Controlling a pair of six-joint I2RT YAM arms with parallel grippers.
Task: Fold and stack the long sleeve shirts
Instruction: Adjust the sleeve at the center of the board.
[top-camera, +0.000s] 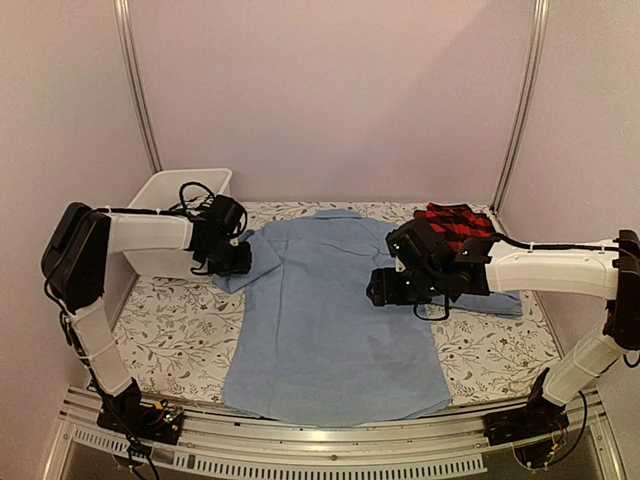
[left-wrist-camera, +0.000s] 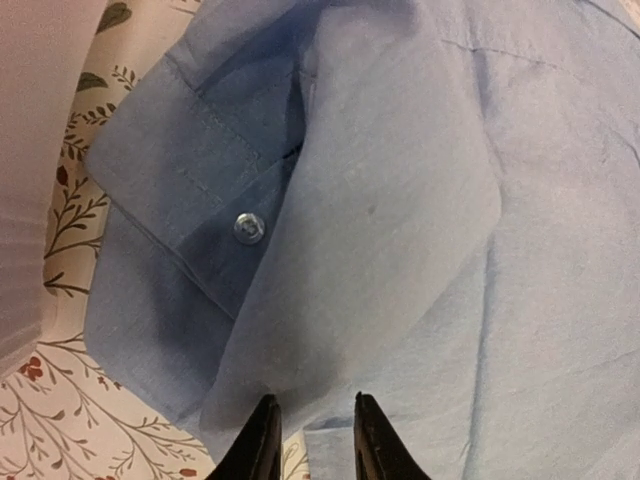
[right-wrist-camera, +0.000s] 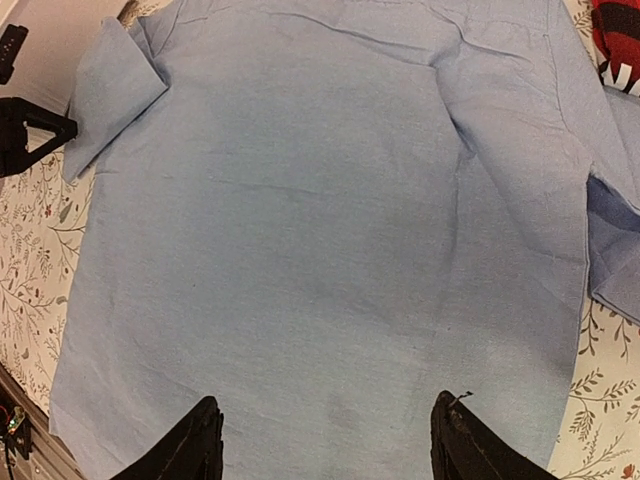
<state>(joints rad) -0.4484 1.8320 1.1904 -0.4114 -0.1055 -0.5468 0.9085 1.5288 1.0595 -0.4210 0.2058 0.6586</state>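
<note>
Folding the blue shirt is only at the start: it lies flat mid-worktop (top-camera: 180, 330) with one sleeve (left-wrist-camera: 200, 200) bent over, the plaid shirt (top-camera: 455, 222) sits folded far right, and both hands are empty, left hand (left-wrist-camera: 315, 440) a little open, right hand (right-wrist-camera: 325, 445) wide open.

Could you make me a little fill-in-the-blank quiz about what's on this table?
1. The shirt spread across the table is plain light ____.
2. The red-and-black plaid shirt lies near the ____ arm.
3. The white bin stands at the table's far ____ corner.
4. The cuff in the left wrist view has one ____.
Missing words: blue; right; left; button.
</note>
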